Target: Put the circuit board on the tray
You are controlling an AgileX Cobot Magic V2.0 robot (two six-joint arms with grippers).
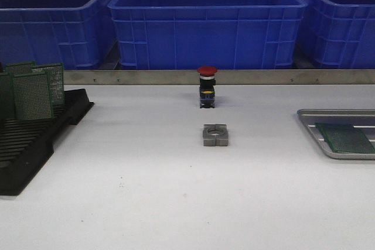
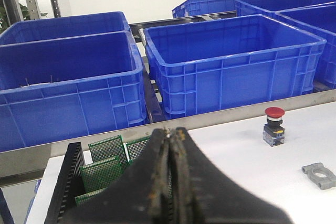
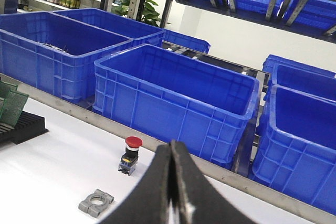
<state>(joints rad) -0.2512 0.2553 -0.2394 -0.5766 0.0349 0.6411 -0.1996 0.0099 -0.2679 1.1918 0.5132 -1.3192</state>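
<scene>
1. Left end effector [image 2: 171,179] has its two dark fingers pressed together with nothing between them, held above the black slotted rack [image 2: 65,187].
2. Right end effector [image 3: 170,190] is likewise pressed together and holds nothing; it hangs over the white bench [image 1: 146,197].
3. Neither arm shows in the front view.
4. At the right edge of the bench lies the silver-grey tray [image 1: 310,122], partly cut off by the frame, and one green circuit board [image 1: 345,139] lies flat inside it.
5. On the left side of the bench, the rack holds several more green circuit boards [image 1: 32,95] standing upright in its slots.
6. Near the middle of the bench stands a red-capped push button [image 1: 207,86], and just in front of it, apart from it, rests a small grey metal clamp block [image 1: 215,134].
7. Behind the bench, past a metal rail [image 1: 263,76], sit large blue plastic bins [image 1: 205,24].
</scene>
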